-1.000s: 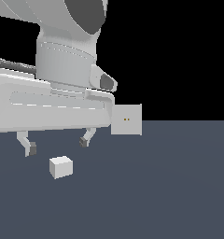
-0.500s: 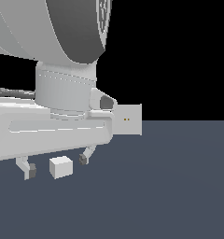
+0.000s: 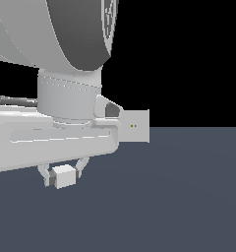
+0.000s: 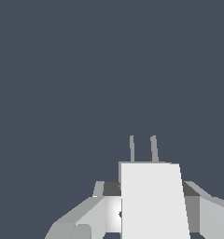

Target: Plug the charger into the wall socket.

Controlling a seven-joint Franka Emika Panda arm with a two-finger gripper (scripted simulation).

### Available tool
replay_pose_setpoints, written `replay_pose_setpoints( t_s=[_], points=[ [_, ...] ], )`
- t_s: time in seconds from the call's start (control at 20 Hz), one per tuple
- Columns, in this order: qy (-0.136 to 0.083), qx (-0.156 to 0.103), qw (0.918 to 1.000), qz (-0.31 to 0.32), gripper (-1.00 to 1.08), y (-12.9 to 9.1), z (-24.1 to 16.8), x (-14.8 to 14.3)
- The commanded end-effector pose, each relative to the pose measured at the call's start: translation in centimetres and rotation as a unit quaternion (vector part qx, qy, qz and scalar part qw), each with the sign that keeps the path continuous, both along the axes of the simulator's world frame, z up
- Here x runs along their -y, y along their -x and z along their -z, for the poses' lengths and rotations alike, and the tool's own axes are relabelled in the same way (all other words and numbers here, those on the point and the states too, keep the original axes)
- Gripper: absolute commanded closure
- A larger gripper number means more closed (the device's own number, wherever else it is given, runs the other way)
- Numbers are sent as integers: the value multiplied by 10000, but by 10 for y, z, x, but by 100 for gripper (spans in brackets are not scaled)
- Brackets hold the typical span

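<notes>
My claw (image 3: 62, 173): fingers flank the charger (image 3: 65, 176); grasped or not, I cannot tell.
Next: clench squarely, prongs toward wall socket (image 3: 135, 126), centre-right.

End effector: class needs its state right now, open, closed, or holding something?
End effector: closed on the charger, one finger on each side; two prongs show in the wrist view.

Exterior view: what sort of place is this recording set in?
A bare simulated test scene, not a real room: a flat slate-grey floor under a black void, a lone wall socket panel standing free, and the gripper around a plain charger block.
</notes>
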State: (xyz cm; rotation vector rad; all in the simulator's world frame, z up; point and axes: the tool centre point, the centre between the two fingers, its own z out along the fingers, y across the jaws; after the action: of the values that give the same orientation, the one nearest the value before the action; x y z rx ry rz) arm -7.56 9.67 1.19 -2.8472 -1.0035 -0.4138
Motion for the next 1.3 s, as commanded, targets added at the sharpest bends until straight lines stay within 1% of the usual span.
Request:
replay_pose_setpoints(
  t_s=[0.0, 0.2, 0.35, 0.55, 0.75, 0.95, 1.25],
  points=[
    [0, -1, 10000, 0, 108, 0, 0, 0],
    [-1, 1, 10000, 24, 108, -1, -1, 1],
    [-5, 3, 9999, 149, 108, -6, -4, 4],
    [-13, 7, 9989, 477, 108, -19, -13, 13],
    [-24, 13, 9953, 968, 108, -36, -25, 29],
    [-32, 19, 9874, 1584, 108, -56, -41, 52],
    [-31, 22, 9668, 2556, 108, -81, -66, 93]
  ],
)
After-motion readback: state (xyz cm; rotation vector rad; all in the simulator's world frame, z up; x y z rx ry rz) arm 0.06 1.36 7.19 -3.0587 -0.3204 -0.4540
